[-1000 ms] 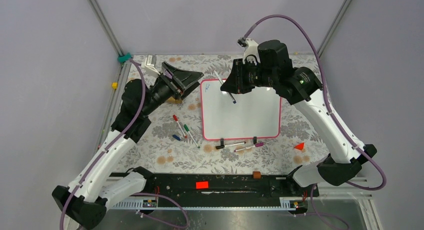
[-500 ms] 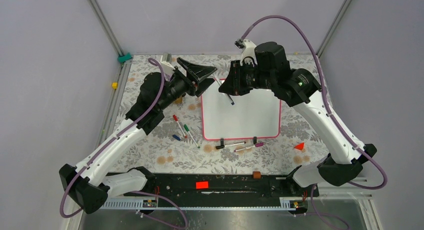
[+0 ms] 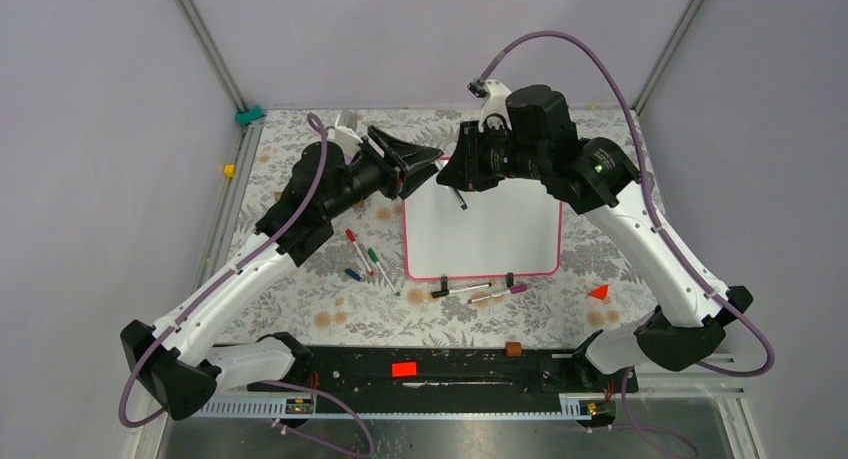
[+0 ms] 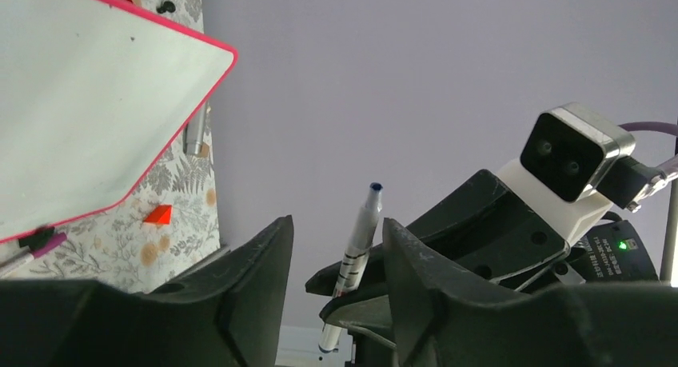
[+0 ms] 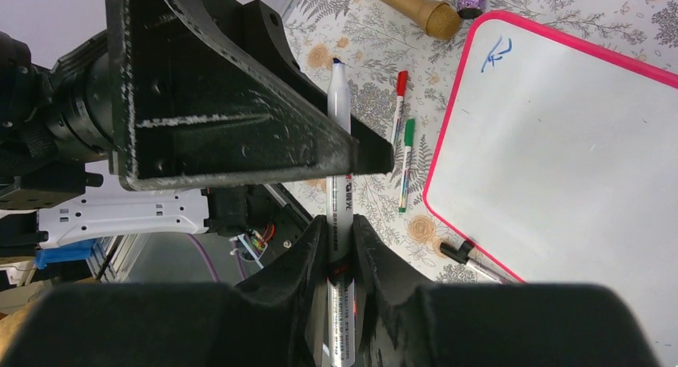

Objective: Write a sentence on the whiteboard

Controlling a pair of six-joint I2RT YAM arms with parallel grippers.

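Swung inward, left claw (image 3: 424, 162), half-open, brackets the blue-tipped marker (image 4: 358, 243) clamped in right claw (image 5: 340, 227); beside it, whiteboard (image 5: 576, 143) bears a blue scribble (image 5: 496, 53); barrel lettering unreadable.

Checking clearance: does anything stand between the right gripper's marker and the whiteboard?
Yes. The left gripper straddles the tip end of the marker held by the right gripper, by the whiteboard's far-left corner.
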